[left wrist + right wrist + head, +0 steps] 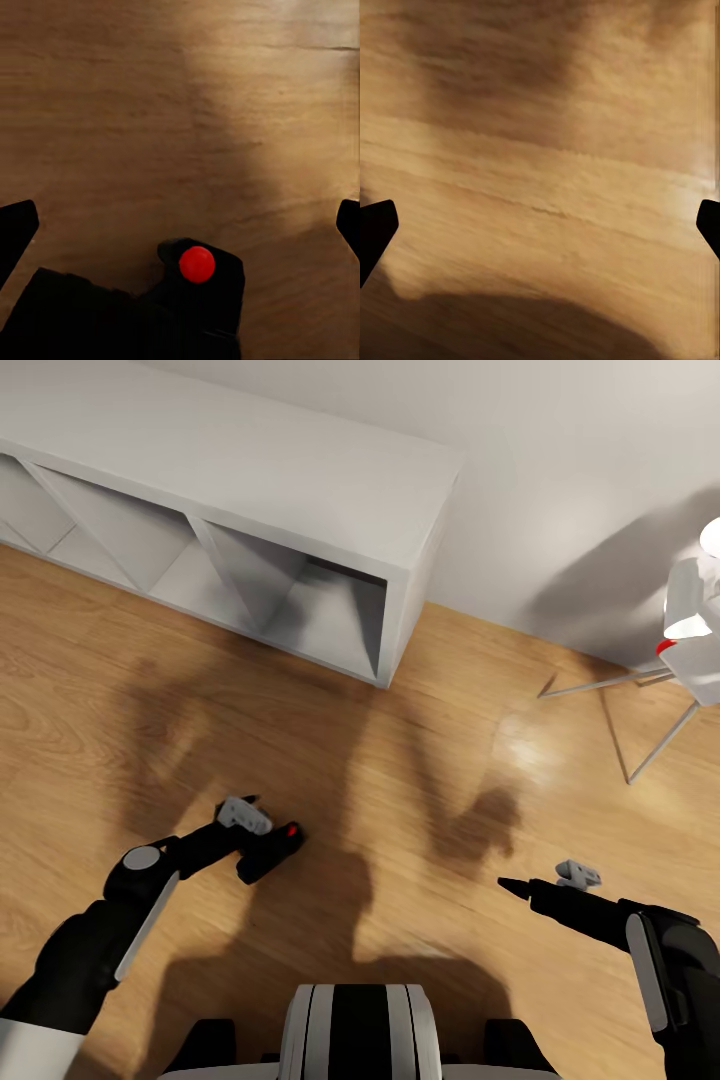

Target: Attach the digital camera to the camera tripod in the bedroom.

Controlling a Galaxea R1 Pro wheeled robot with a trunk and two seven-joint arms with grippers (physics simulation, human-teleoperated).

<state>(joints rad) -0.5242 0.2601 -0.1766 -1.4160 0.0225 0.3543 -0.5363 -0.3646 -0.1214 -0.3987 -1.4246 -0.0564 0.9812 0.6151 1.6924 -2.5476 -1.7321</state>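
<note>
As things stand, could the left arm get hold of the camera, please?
Probably yes: the camera already sits at the left gripper, whose fingers stand spread on either side, with only bare wood floor around; a firm hold isn't clear.

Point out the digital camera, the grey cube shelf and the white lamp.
digital camera (197,264): left wrist view, on the red dot on top.
grey cube shelf (230,470): head view, on its flat top.
white lamp (695,630): head view, on the white head.

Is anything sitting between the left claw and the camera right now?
Nothing visible does. The digital camera with its red dot lies right by the left claw, whose fingertips are spread wide to either side. I cannot tell whether they touch it. Around it is bare wood floor.
</note>
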